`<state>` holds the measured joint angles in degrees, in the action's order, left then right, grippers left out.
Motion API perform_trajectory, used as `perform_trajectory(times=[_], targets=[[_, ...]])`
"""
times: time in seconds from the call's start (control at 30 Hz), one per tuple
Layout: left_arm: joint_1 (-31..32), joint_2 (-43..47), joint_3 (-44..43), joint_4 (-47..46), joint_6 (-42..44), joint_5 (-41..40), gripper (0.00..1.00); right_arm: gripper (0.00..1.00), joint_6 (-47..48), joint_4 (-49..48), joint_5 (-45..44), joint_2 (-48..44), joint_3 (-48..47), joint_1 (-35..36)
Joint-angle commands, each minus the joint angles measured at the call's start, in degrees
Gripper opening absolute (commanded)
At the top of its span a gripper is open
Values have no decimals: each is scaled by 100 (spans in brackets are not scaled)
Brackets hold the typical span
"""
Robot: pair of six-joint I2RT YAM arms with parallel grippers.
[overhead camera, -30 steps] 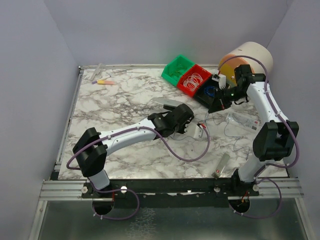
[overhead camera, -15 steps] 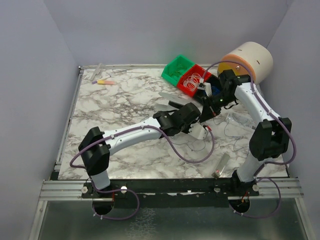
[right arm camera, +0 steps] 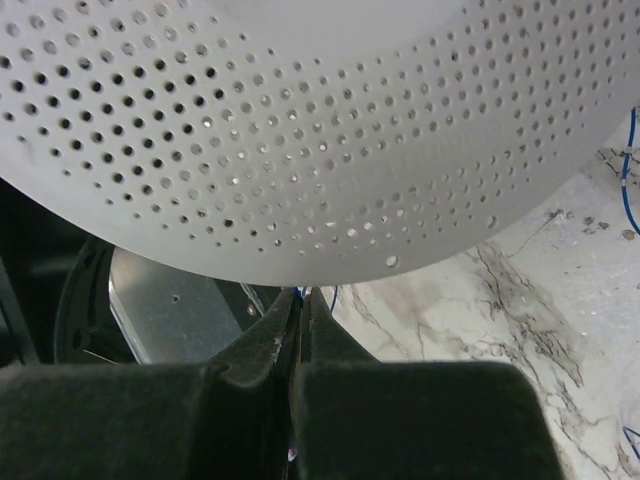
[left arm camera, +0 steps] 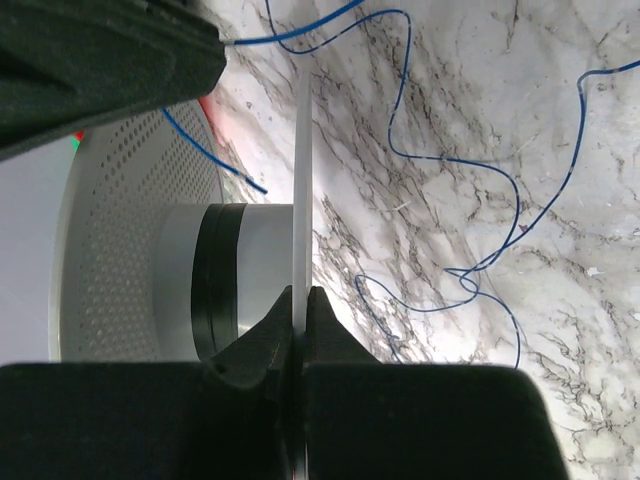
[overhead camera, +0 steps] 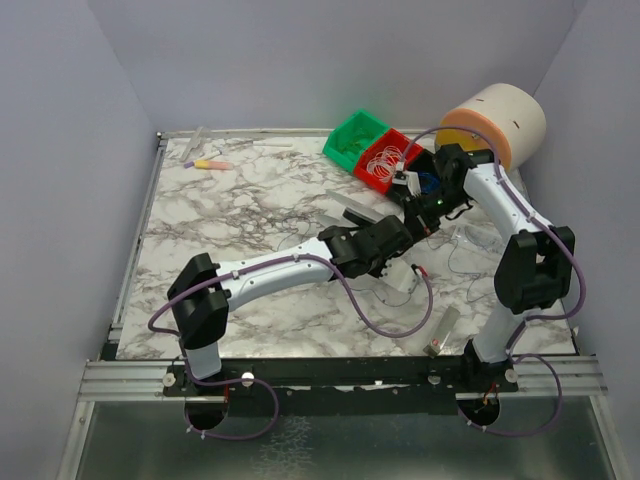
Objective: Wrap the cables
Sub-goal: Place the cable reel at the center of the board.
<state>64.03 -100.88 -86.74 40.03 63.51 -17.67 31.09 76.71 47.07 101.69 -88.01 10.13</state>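
Note:
The cables are hair-thin dark wire, blue in the wrist views, lying in loose loops on the marble table and at the right of it. My left gripper is shut on the thin white edge of a spool's flange. The spool's other flange is a white perforated disc beside a grey hub. My right gripper is shut just under that disc, with a bit of blue cable pinched at its tips. A cable strand runs up to its dark body.
At the back stand a green bin, a red bin with white wire rings and a black bin with a blue coil. A big cream roll lies at the back right. A small stick lies front right.
The right arm has swung left from the bins down to the spool. The left arm has reached further right with the spool. Both grippers stayed shut.

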Motion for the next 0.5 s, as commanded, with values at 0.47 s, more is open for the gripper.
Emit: perform_trajectory(times=[0.47], targets=[[251,-203,-376,102,123,-305,0,1,144,424,-253,358,-149,423]])
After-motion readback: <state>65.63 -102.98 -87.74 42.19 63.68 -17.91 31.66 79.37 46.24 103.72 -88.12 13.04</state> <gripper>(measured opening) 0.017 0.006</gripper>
